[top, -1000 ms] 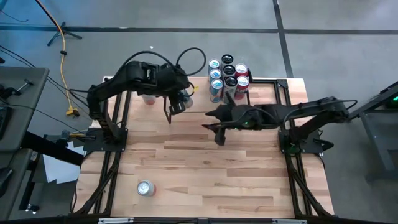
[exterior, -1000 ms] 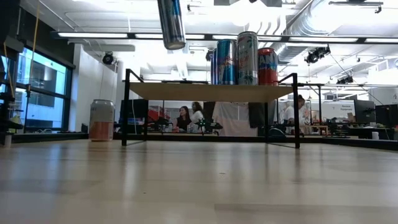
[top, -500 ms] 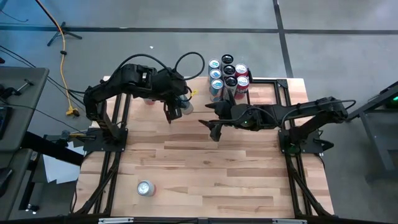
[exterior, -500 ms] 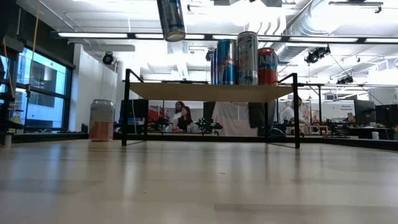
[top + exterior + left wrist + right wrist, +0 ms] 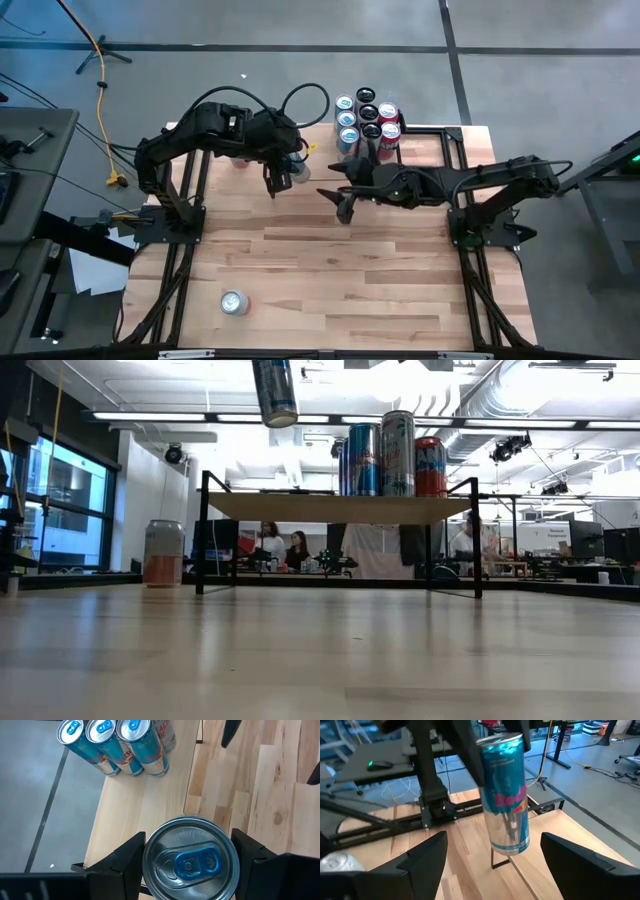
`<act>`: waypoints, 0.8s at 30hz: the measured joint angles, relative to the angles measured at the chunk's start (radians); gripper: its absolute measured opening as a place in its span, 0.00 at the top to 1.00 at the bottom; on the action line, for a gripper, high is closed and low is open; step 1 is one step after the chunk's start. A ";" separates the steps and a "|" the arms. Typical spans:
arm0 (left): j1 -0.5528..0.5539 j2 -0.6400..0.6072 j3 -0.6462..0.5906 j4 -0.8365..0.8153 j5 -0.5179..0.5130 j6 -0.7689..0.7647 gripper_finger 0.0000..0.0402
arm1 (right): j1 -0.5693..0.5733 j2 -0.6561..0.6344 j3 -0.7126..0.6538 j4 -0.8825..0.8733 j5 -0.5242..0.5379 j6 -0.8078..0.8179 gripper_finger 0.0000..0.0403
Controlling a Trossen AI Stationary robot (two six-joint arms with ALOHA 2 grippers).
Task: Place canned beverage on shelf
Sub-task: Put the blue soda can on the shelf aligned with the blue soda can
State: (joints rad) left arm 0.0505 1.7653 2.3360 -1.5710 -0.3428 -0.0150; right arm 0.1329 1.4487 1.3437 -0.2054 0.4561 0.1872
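Tabletop: plank shelf [image 5: 335, 507] at far edge, cans [image 5: 397, 453] crowding its right.
Left gripper [image 5: 187, 865]: clamped on tall can [image 5: 505, 795], held high.
Plan: I hold it out for the right gripper to take over.
Right gripper [image 5: 492, 857]: fingers apart, near; I bring it in to take the can.

Even, bright overhead light fills the room; in the low view ceiling strip lights [image 5: 300, 417] glare white and wash out the ceiling around them. The tabletop [image 5: 320, 660] close to that camera is soft and out of focus, with pale sheen. In the right wrist view the near fingers [image 5: 422, 857] blur.
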 joint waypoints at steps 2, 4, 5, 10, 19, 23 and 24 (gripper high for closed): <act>0.000 0.000 0.000 0.000 0.000 -0.004 0.58 | -0.011 0.003 0.000 0.005 0.000 0.030 0.24; 0.000 0.000 0.000 0.000 0.000 -0.006 0.58 | -0.026 0.006 0.000 0.003 -0.042 0.053 0.23; 0.000 0.000 0.000 0.000 0.000 -0.006 0.58 | -0.035 0.006 0.000 0.003 -0.082 0.064 0.22; 0.000 0.000 0.000 0.000 0.052 -0.008 0.58 | -0.063 0.023 -0.001 -0.002 -0.179 0.094 0.07; 0.000 0.000 0.000 0.003 0.053 -0.008 0.58 | -0.052 0.046 0.000 0.066 -0.137 -0.007 0.05; -0.017 0.000 0.000 0.031 0.092 0.027 0.58 | -0.042 0.046 -0.001 0.066 -0.151 0.020 0.05; -0.025 0.000 0.000 0.050 0.098 0.039 0.58 | -0.040 0.048 -0.001 0.072 -0.151 0.031 0.05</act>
State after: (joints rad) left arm 0.0253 1.7649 2.3360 -1.5212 -0.2446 0.0240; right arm 0.0926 1.4971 1.3432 -0.1332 0.3052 0.2185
